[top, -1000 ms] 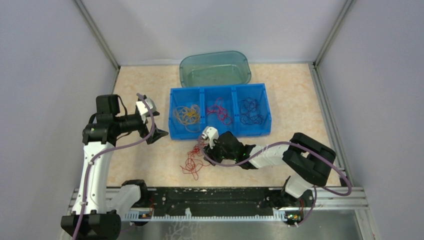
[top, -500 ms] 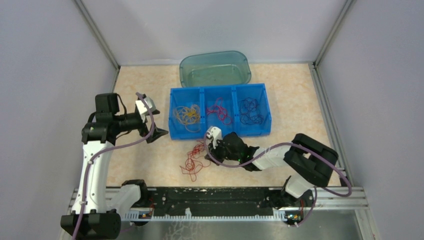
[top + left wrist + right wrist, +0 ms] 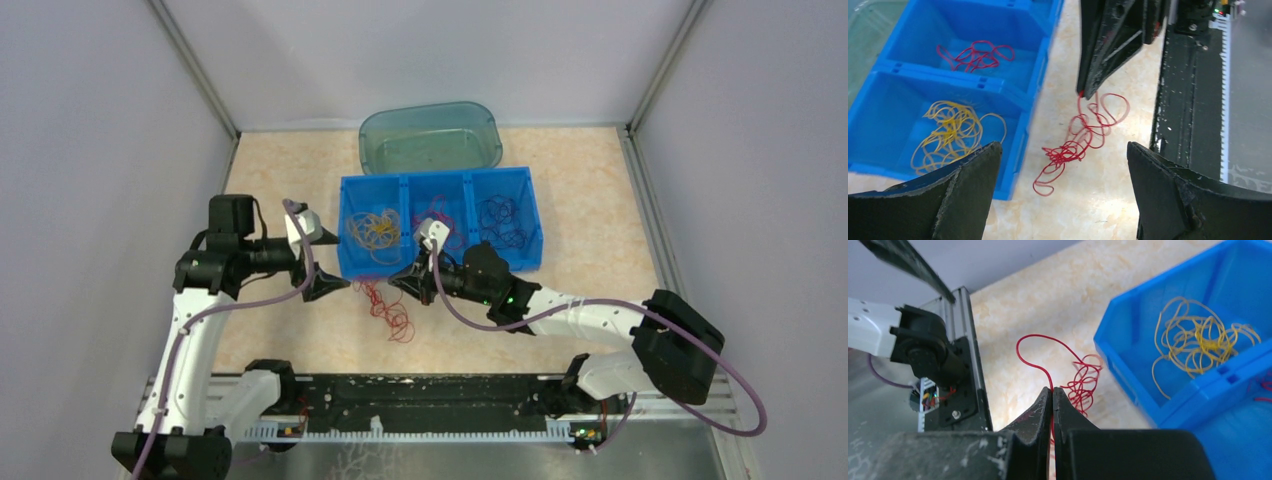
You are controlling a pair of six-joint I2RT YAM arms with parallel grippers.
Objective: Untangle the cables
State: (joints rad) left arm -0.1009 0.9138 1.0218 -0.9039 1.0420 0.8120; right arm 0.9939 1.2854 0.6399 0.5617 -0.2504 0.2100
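Note:
A loose tangle of red cables [image 3: 385, 307] lies on the table in front of the blue three-part bin [image 3: 440, 264]; it also shows in the left wrist view [image 3: 1079, 142] and the right wrist view [image 3: 1083, 382]. My right gripper [image 3: 402, 284] [image 3: 1052, 390] is shut on a red strand of this tangle and holds it up. My left gripper [image 3: 318, 263] [image 3: 1063, 150] is open and empty, just left of the tangle. Yellow cables [image 3: 373, 229], red cables [image 3: 440, 222] and dark blue cables [image 3: 503, 224] lie sorted in the bin's three compartments.
A green translucent tub [image 3: 430, 137] stands behind the bin. A black rail [image 3: 420, 390] runs along the near table edge. Grey walls close in left, right and back.
My right gripper has moved up and left toward the bin, pulling the red tangle with it. My left gripper has moved right, closer to the tangle.

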